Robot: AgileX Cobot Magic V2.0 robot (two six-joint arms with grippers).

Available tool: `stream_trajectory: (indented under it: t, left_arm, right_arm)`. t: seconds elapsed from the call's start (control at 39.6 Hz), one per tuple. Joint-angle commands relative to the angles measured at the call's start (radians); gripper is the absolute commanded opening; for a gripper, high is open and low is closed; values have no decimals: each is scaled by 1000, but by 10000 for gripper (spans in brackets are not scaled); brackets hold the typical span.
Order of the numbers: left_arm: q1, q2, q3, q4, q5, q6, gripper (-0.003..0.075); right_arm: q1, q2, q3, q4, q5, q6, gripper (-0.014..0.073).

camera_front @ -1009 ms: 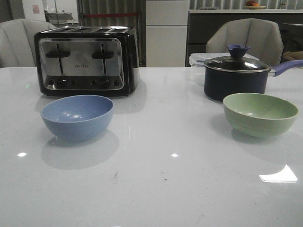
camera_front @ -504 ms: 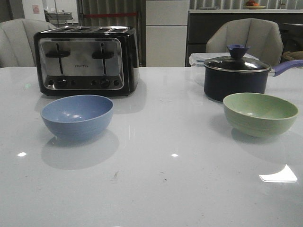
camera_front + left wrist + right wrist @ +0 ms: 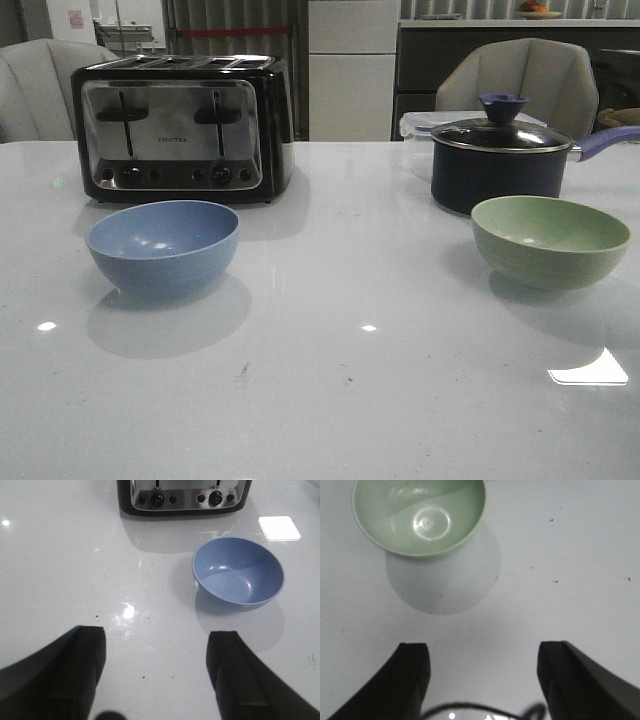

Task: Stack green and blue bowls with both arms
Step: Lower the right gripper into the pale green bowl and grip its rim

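The dusty blue bowl [image 3: 163, 245] stands upright and empty on the left of the white table; it also shows in the left wrist view [image 3: 238, 573]. The sage green bowl [image 3: 550, 240] stands upright and empty on the right, in front of the pot; it also shows in the right wrist view [image 3: 419, 514]. Neither arm shows in the front view. My left gripper [image 3: 156, 645] is open and empty above bare table, short of the blue bowl. My right gripper [image 3: 482, 655] is open and empty above bare table, short of the green bowl.
A black and chrome toaster [image 3: 180, 128] stands behind the blue bowl. A dark navy pot with a glass lid and purple handle [image 3: 500, 160] stands just behind the green bowl, with a clear lidded box behind it. Chairs stand beyond the table's far edge.
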Motion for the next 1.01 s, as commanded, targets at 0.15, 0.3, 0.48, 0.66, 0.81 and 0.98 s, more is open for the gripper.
stream_trajectory:
  t: [0.15,0.3,0.48,0.66,0.81,0.98]
  left_arm:
    - [1,20,-28,-12,-79,-8,475]
    - [1,20,-28,-12,-79,-8,475]
    - [1,20,-28,-12,-79,-8,475]
    - [1,20,-28,-12,-79,-8,475]
    - [1,20,-28,-12,-79,-8,475]
    - [1,20,-28,-12,-79,-8,475]
  right_arm:
    - [-69,327,-301,124,59,-85,573]
    - [-69,556,-489,233,88,-158,572]
    - [-69,733,-629,236,132,-158,572]
    - [-69,831,-718,235,174,-158,530]
    - [-69,846,-736,234,189,-160,347]
    - [-69,835,-741,234,210,-160,169]
